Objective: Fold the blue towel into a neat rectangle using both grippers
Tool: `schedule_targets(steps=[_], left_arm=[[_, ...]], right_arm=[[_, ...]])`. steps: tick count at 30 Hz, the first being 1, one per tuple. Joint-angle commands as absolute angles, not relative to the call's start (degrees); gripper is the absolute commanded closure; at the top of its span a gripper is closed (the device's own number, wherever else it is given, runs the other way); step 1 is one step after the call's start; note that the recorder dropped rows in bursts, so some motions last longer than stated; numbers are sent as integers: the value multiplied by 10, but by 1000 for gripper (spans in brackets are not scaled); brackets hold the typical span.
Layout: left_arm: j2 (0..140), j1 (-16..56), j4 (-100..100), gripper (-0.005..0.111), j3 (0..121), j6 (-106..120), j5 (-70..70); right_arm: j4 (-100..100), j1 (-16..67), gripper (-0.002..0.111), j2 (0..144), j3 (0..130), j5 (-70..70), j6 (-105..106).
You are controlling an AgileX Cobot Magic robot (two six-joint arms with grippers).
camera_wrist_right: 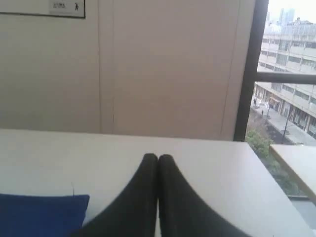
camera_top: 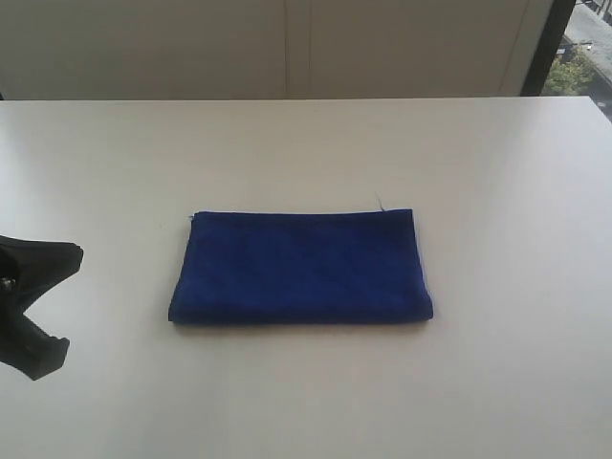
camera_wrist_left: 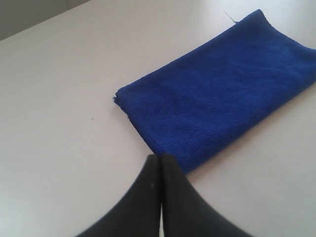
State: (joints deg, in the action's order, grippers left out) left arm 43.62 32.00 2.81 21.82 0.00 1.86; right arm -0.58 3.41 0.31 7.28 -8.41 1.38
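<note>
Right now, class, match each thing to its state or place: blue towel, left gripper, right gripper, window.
Things: 1 blue towel; 2 left gripper; 3 right gripper; 4 window.
States: A shut, pointing at the wall; B folded flat on the table; C beyond the table's far edge; D shut, pointing at the towel.
Pairs: 1-B; 2-D; 3-A; 4-C.

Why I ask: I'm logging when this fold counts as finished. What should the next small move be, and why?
Probably keep the left gripper still where it is. The blue towel already lies as a flat, even-edged rectangle, with only a loose thread at one corner. Both the left and the right gripper are shut, empty and off the cloth.
</note>
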Motion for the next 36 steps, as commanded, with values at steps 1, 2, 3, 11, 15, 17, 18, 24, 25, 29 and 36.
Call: schedule_targets(steps=[1,2,3,11,15,17,18,24,25,29,36], left_arm=[[434,324,29,107,214,0,16],[434,324,29,107,214,0,16],[434,324,29,107,214,0,16],[434,324,29,107,214,0,16],[434,324,29,107,214,0,16],[434,324,29,107,214,0,16],[434,324,29,107,214,0,16],[434,324,29,107,214,0,16],[434,324,29,107,214,0,16],[434,324,29,107,214,0,16],[427,310,37,107,214,0,15]], right_arm=[[0,31,108,0,33,-97,10],[0,31,108,0,27,-103,10],[0,31,108,0,19,-110,10],[0,31,108,0,0,-200,13],[0,31,108,0,0,-200,13],[0,31,108,0,0,-200,13],[0,31,108,0,0,-200,13],[0,31,108,0,0,-200,13],[0,31,108,0,0,-200,13],[0,31,108,0,0,-200,13],[0,31,108,0,0,-200,13]])
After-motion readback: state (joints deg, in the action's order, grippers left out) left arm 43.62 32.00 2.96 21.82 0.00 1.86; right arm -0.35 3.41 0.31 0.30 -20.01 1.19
